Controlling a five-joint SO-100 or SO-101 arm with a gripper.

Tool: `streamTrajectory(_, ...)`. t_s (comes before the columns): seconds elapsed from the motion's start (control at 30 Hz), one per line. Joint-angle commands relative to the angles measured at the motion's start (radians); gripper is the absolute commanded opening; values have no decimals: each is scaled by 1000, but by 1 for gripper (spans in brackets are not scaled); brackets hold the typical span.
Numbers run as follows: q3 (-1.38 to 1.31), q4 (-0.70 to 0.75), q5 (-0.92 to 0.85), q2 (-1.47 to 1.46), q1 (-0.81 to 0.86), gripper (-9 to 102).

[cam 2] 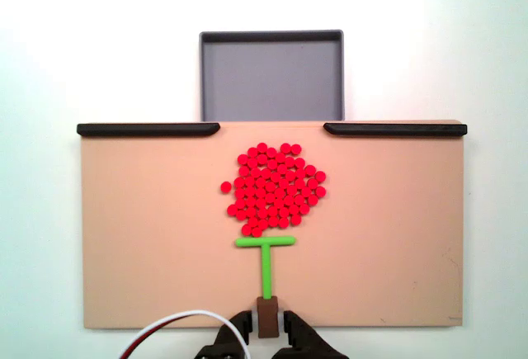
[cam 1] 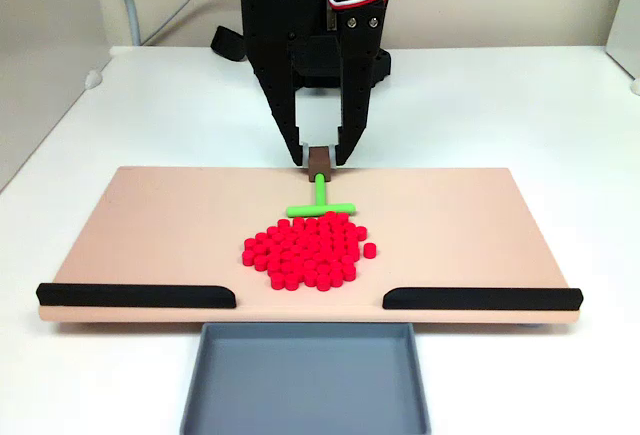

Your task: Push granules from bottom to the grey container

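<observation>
The red granules (cam 1: 310,250) (cam 2: 275,187) lie in one tight heap in the middle of the tan board (cam 1: 150,225) (cam 2: 148,235). The green T-shaped pusher (cam 1: 321,208) (cam 2: 265,242) rests with its crossbar against the heap's edge on the arm's side. Its stem ends in a brown block (cam 1: 320,162) (cam 2: 266,314). My black gripper (cam 1: 320,158) (cam 2: 266,322) is closed on that block, with one finger on each side. The grey container (cam 1: 305,329) (cam 2: 271,35) sits empty past the board's far edge, opposite the arm.
Two black strips (cam 1: 135,296) (cam 1: 482,298) (cam 2: 148,129) (cam 2: 394,129) line the board's edge by the tray, with a gap between them in line with the tray. One granule (cam 2: 225,186) lies slightly apart from the heap. White tabletop surrounds the board.
</observation>
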Motion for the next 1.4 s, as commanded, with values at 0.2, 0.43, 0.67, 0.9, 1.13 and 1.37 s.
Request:
streamTrajectory(0.2, -40, -6, -11, -55, 3, 0)
streamTrajectory(0.43, -81, -6, -9, -95, 3, 0)
streamTrajectory(0.67, -127, -6, -5, -137, 5, 0)
streamTrajectory(0.9, -169, -6, -6, -175, 6, 0)
streamTrajectory(1.13, -207, -6, -8, -209, 6, 0)
streamTrajectory(1.37, -219, -6, -11, -215, 9, 0)
